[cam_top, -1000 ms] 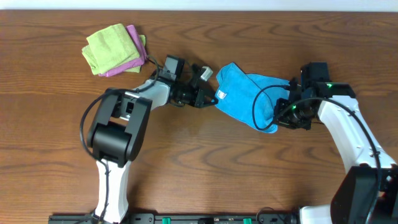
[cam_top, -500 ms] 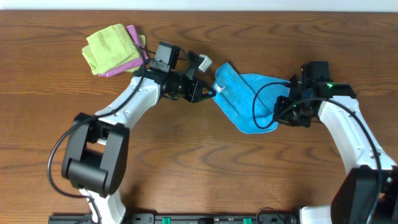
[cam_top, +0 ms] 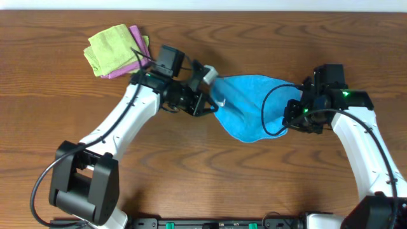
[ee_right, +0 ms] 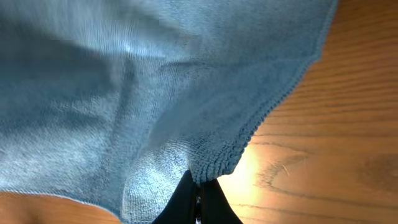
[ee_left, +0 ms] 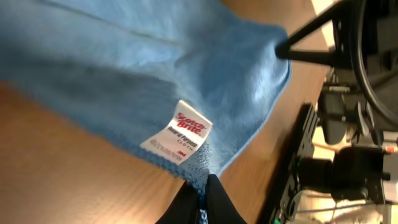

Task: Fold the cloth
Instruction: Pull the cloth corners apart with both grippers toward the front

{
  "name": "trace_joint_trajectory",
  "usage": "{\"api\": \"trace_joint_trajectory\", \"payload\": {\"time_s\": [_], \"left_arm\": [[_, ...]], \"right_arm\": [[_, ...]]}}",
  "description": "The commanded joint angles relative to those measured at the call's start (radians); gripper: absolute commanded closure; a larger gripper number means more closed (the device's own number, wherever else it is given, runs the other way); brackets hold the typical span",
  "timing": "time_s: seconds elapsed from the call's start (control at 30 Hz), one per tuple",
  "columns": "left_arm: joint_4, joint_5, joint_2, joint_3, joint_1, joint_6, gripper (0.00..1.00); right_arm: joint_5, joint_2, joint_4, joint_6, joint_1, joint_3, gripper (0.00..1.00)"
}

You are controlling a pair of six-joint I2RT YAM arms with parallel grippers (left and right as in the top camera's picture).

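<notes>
1. The cloth (cam_top: 245,108) is strung out between the two arms. Its long axis runs left to right across the far middle of the worktop (cam_top: 191,172), and its loose belly sags toward the near edge.
2. The left jaws are clenched on the left corner, right by the white tag (ee_left: 177,134). The right jaws are clenched on the hem at the opposite end. From each pair the cloth lies straight ahead, spreading out toward the other arm.
3. Neither arm is nearer, since each already has its own end (so the fold depends on which end travels over the other, I reckon).
4. Pose: the left arm (cam_top: 127,121) reaches diagonally from the near-left base with its wrist pointing right. The right arm (cam_top: 356,133) comes up from near-right, bent, with its wrist pointing left.
5. The green cloth (cam_top: 111,48) and pink cloth (cam_top: 133,60) sit stacked at the far left, well apart from the blue one.
</notes>
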Motion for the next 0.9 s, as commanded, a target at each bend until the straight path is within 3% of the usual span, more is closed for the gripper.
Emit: {"api": "trace_joint_trajectory", "payload": {"time_s": [0.0,0.53,0.87], "left_arm": [[-0.006,-0.015,-0.022,-0.002,-0.043,0.032,0.94],[-0.161,-0.120,-0.171,-0.002,-0.077,0.035,0.94],[-0.157,-0.121,-0.172,-0.005,-0.222,0.008,0.94]], "right_arm": [[0.044,-0.012,-0.002,0.024,-0.022,-0.003,0.98],[0.074,-0.100,-0.093,0.024,-0.128,-0.003,0.98],[0.073,-0.162,-0.175,0.023,-0.128,-0.003,0.99]]}}
